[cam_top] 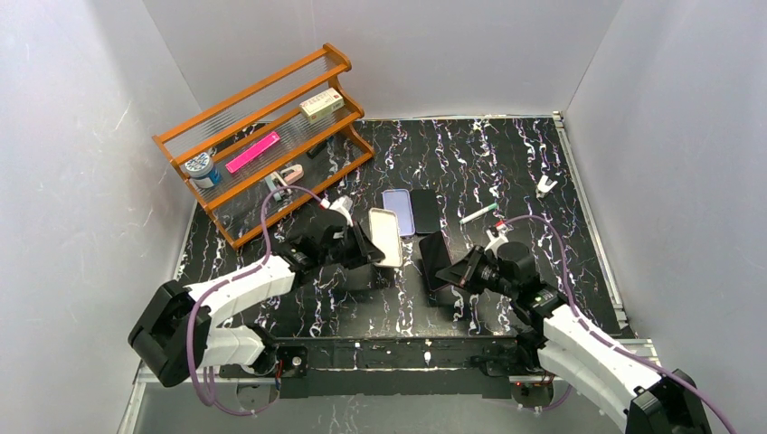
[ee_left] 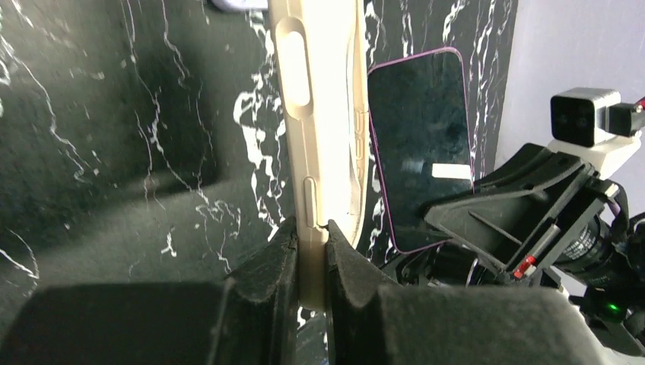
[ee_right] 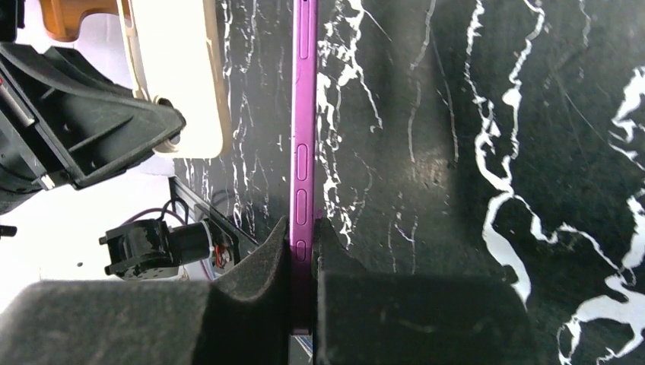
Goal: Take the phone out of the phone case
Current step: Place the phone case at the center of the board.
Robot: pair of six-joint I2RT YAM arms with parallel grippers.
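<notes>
My left gripper [cam_top: 366, 246] is shut on the beige phone case [cam_top: 387, 236], which is empty and held up on its edge; the left wrist view shows the case [ee_left: 316, 114] pinched between my fingers [ee_left: 270, 262]. My right gripper [cam_top: 449, 272] is shut on the purple-edged phone [cam_top: 436, 258], held apart from the case, to its right. The right wrist view shows the phone's purple side [ee_right: 303, 114] with its buttons clamped between the pads [ee_right: 262, 262]. The phone's dark screen [ee_left: 422, 144] faces the left wrist camera.
A lilac case [cam_top: 398, 211] and a black phone [cam_top: 424, 211] lie flat behind the grippers. A wooden rack [cam_top: 262, 136] with small items stands at the back left. A pen [cam_top: 478, 213] and a white clip [cam_top: 544, 187] lie at the right.
</notes>
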